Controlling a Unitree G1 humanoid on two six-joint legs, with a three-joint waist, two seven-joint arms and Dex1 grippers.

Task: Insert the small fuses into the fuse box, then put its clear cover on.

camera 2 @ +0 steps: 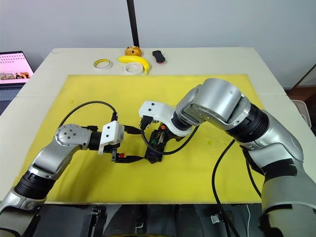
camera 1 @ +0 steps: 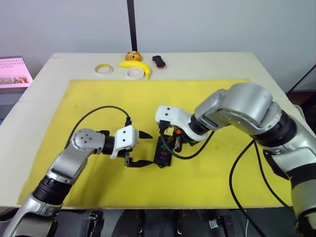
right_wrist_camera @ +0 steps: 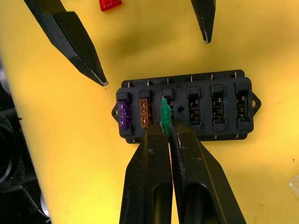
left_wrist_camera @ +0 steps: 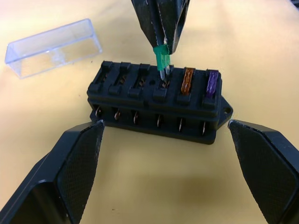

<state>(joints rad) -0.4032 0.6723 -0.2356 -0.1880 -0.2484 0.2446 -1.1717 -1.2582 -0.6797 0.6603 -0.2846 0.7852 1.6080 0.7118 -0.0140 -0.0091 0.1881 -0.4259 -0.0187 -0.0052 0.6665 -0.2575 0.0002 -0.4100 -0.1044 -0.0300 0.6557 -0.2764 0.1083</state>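
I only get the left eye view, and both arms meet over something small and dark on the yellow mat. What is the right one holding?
Observer: The right gripper pinches a tiny green plastic blade fuse, prongs at a slot of the black plastic fuse box.
Operator: Any fuses in already?
Observer: Two: a purple fuse in the end slot, an orange-brown fuse beside it.
Operator: And the left arm?
Observer: The left gripper is open, both fingers just short of one long side of the box.
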